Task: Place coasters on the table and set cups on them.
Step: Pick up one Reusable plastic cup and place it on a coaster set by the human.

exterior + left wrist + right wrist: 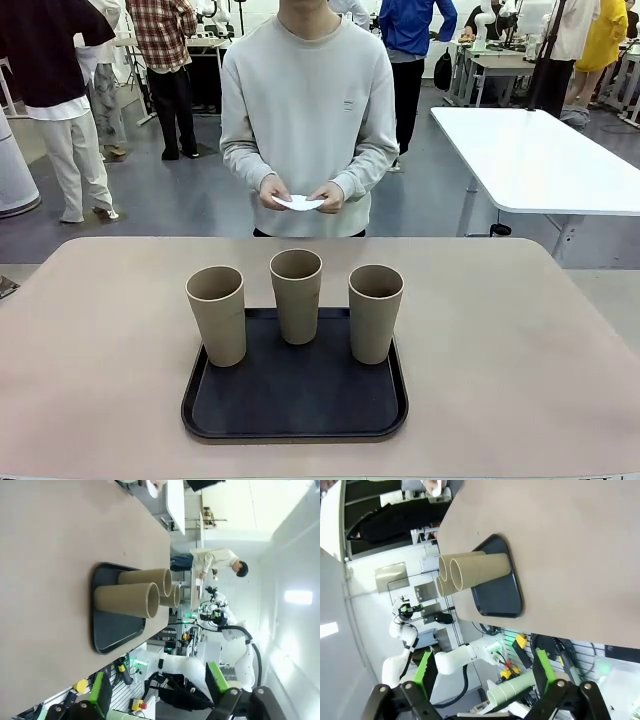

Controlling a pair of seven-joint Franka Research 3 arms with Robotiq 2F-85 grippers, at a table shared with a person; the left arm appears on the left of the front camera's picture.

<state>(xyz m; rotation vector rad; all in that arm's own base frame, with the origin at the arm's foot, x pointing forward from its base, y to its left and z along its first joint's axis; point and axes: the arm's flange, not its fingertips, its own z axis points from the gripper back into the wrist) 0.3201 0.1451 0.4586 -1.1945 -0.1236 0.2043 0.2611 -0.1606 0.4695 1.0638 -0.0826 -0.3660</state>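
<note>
A black tray lies well ahead of the left gripper and right gripper; farther off, a white table and a person in a grey sweatshirt.

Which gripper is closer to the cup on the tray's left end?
Left. The left gripper faces that cup from the table's left side; the right gripper is off its right side, the other two cups between.

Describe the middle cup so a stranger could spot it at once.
Start from the large tan table; on it lies a black tray. Three identical upright beige cups stand there: the middle cup is between the left cup and the right cup, and unlike them it sits farther back, at the tray's far edge, nearest the person.
</note>
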